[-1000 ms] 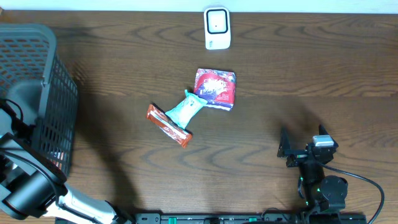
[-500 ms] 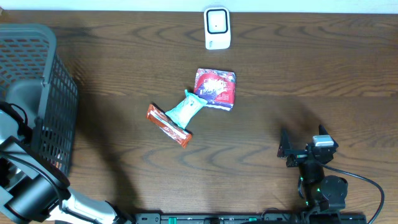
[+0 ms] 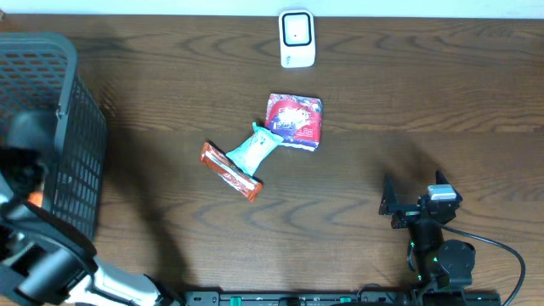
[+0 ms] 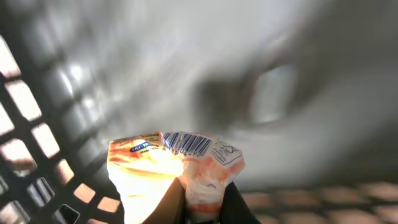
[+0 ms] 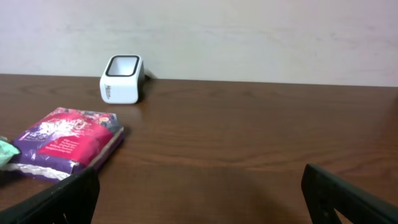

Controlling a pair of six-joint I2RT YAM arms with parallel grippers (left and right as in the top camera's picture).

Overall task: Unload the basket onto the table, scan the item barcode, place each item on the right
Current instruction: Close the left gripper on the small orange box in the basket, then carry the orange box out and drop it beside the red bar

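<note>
Since the earlier pictures the left arm has shifted inside the basket (image 3: 81, 119), its claw has clenched, and a small orange spot now shows beside the arm in the overhead view.

Closest in the left wrist view, the left claw (image 4: 202, 202) is grasping the lower edge of a packet (image 4: 146, 171), with its two fingers pressed on the film. The packet is of shiny, crumpled film, orange and yellow on the left side and white with pale orange on the right side. Near its top edge is a white patch with a barcode (image 4: 186, 144) of dark blue stripes, and this faces the camera. Just beside the barcode, to the right, is a small round mark, too small to read. Behind the packet are the dark mesh wall and the grey inside of the basket, all blurred. I cannot tell if the packet touches the bottom of the basket.

At the near right edge of the bench (image 3: 408, 102) the right claw (image 5: 196, 183) is released, with its jaws wide apart and nothing between them.

Further away, in the middle of the bench, lie an orange bar (image 3: 229, 170), a teal wrapper (image 3: 253, 149) that touches it, and a red and purple pouch (image 3: 295, 121).

Farthest, at the back edge, stands the white scanner (image 3: 297, 38), well apart from the packet.
</note>
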